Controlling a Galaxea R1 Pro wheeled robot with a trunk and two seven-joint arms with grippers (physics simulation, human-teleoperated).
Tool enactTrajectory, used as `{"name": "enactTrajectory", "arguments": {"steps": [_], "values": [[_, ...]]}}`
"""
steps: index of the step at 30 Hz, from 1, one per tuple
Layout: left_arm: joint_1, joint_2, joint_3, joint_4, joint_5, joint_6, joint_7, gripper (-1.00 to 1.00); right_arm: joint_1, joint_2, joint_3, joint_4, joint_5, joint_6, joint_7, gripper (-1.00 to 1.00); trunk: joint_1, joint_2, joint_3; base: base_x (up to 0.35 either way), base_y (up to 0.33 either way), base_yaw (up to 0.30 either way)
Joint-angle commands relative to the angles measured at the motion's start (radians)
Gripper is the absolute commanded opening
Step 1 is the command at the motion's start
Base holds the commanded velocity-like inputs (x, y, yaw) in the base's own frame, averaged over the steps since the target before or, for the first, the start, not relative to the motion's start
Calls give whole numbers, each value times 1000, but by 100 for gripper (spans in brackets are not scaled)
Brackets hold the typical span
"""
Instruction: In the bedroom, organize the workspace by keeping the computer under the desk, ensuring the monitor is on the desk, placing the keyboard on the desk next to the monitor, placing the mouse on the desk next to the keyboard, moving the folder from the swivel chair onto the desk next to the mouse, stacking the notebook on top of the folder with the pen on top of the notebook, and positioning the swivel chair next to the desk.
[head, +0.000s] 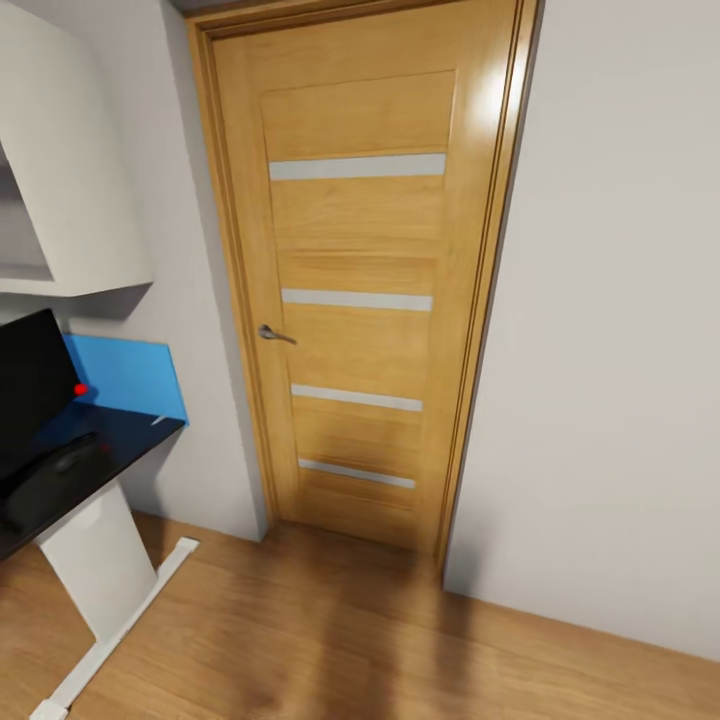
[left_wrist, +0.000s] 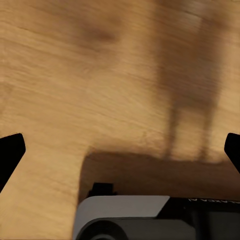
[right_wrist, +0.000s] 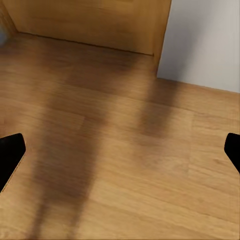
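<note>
Between the fingertips: both grippers are hanging with fingers spread wide and nothing between them; I am seeing the left gripper (left_wrist: 120, 150) over bare wooden floor (right_wrist: 125, 150), and the right gripper (right_wrist: 120, 150) over the same boards near the foot of the door.
Left fingers (left_wrist: 11, 152): dark tips are sitting at the two edges of the left wrist view, well apart; part of the robot's grey base (left_wrist: 125, 217) is showing below them.
Right fingers (right_wrist: 11, 155): spread just as wide, holding nothing.
Task things: the desk (head: 120, 440) is lying at the far left, glossy black top with a blue back panel; the monitor (head: 35, 385) is standing on it, red dot at its lower corner. A dark shape on the top near the monitor is too blurred for me to name.
Step in hand: I am judging this as travel, not handling. I should be turning the base left until the desk fills the head view, keeping arms tucked clear of the white desk leg (head: 95, 570).
Room: a closed wooden door (head: 360, 280) with pale strips is facing me; pale wall (head: 610, 330) to its right; a white wall cabinet (head: 65, 190) is hanging above the desk.
</note>
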Motion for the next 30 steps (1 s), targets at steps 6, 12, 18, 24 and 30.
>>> {"name": "enactTrajectory", "arguments": {"steps": [6,12,18,24,30], "values": [[-1,2,12,-1,81,0,1,100,-1,8,-3,1,6,-1,-3,100,23,-43,-20,0,0,243],[-1,2,18,-2,103,3,0,100,-1,9,-6,2,0,-2,-3,100,42,-78,-36,0,0,273],[-1,23,20,-2,100,-6,-5,100,-1,9,-1,2,8,-1,-2,100,42,-78,-36,0,0,275],[-1,32,19,-1,100,-21,-5,100,-1,9,1,2,9,-1,-2,100,42,-78,-37,0,0,275],[0,32,18,9,101,-144,-3,100,-1,9,0,1,9,-1,-3,100,42,-78,-41,0,0,273]]}}
